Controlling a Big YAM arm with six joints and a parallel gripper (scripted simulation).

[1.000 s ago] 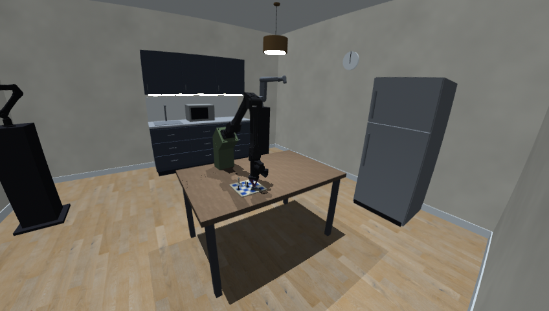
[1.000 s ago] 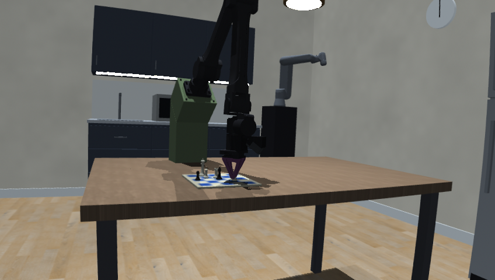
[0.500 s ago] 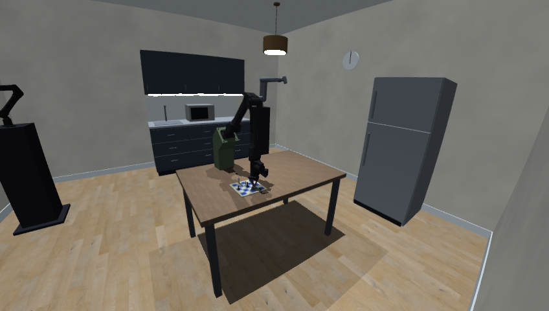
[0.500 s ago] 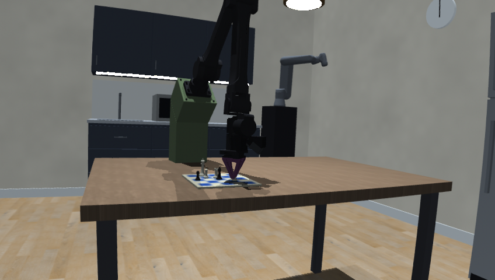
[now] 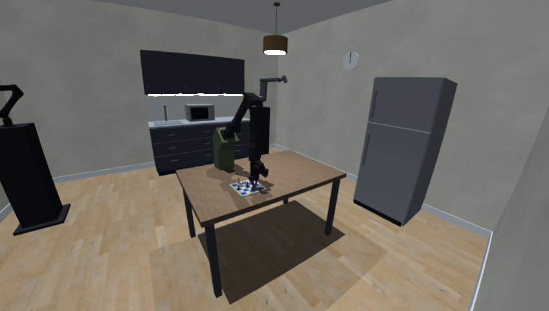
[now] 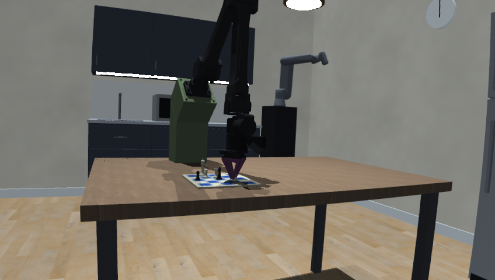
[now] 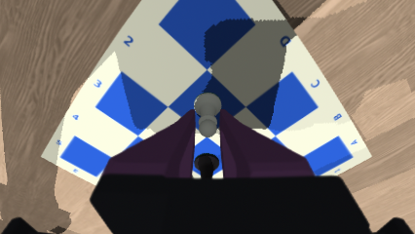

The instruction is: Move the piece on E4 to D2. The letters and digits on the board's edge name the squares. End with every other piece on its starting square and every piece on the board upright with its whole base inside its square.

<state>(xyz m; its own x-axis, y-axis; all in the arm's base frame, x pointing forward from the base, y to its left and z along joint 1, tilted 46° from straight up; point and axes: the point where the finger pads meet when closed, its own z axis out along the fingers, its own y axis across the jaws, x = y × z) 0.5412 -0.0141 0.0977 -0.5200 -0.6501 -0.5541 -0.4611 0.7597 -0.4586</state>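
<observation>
A small blue-and-white chessboard [image 5: 235,186] [image 6: 204,185] [image 7: 146,58] lies on the wooden table [image 5: 300,169] [image 6: 347,180]. A pale pawn [image 7: 207,104] [image 6: 234,179] stands upright on a shaded blue square, in line with the D and 2 labels as far as the wrist view shows. My gripper [image 5: 252,184] [image 6: 233,178] [image 7: 207,117] points straight down over it. The purple fingers stand on either side of the pawn's neck with a thin gap on each side, so the gripper is slightly open. A dark piece [image 7: 207,163] shows low between the fingers, behind the pawn.
Other pieces stand from the board's left to its middle: a black pawn [image 6: 197,176] and a tall pale piece [image 6: 203,165] at the left, a black piece in the middle. The arm's green base [image 5: 223,148] [image 6: 189,128] stands behind the board.
</observation>
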